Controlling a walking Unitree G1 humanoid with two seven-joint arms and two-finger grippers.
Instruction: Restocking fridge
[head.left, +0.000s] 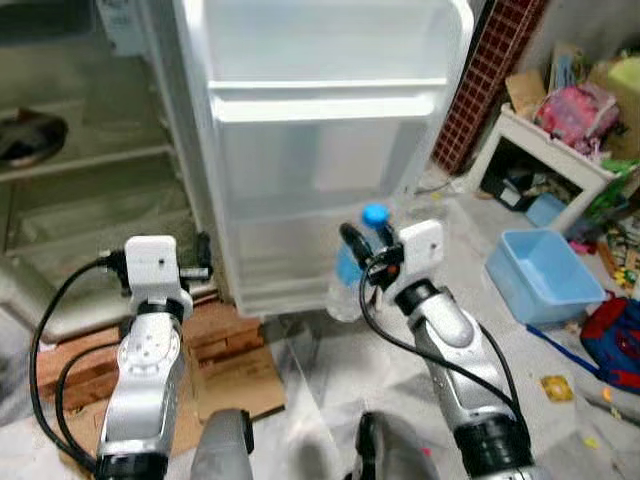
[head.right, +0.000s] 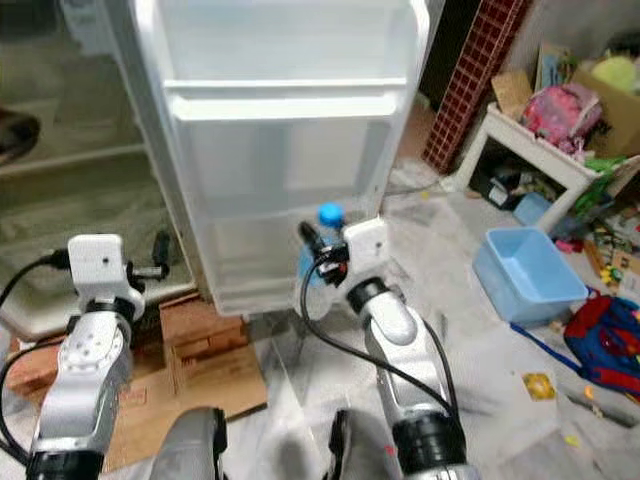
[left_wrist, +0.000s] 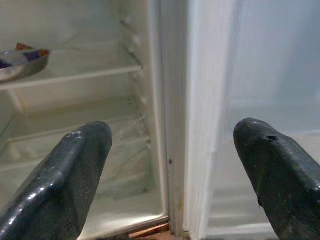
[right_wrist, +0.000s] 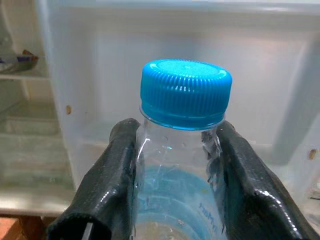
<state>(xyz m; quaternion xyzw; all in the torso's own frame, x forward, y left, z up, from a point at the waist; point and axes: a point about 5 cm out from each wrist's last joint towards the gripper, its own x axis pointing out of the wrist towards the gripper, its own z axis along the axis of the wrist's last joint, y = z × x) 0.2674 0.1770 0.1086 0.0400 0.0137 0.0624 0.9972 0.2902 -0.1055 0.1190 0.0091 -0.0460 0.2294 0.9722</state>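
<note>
Black fingers (right_wrist: 117, 185) of the right gripper (right_wrist: 175, 180) clamp the water bottle (right_wrist: 177, 165) just under its blue cap (right_wrist: 186, 92), one on each side of the neck, so the jaws are closed on it. From the head cameras the bottle (head.left: 352, 268) hangs upright in front of the lowest shelf of the open fridge door (head.left: 320, 150), at about 10 o'clock from the right wrist.

To do this step well, I judge the bottle should stay upright and be lifted until its base clears the door shelf's front rail, then moved forward and lowered until it stands on its own before the jaws open. The grip sits high on the neck, so a slow move would keep the body from swinging.

At 10 o'clock, the left gripper (left_wrist: 170, 175) holds its fingers wide apart with nothing between them, pointing at the edge where the door meets the fridge cabinet (head.left: 90, 170).

Hard to judge: the bottle's base is cut off in the wrist view and blurred in the head views, so how near it is to the rail cannot be told. A dish (left_wrist: 20, 60) on an inner shelf is cropped, its contents unclear. Clutter and a blue tub (head.left: 545, 275) lie on the floor at 3 o'clock.
</note>
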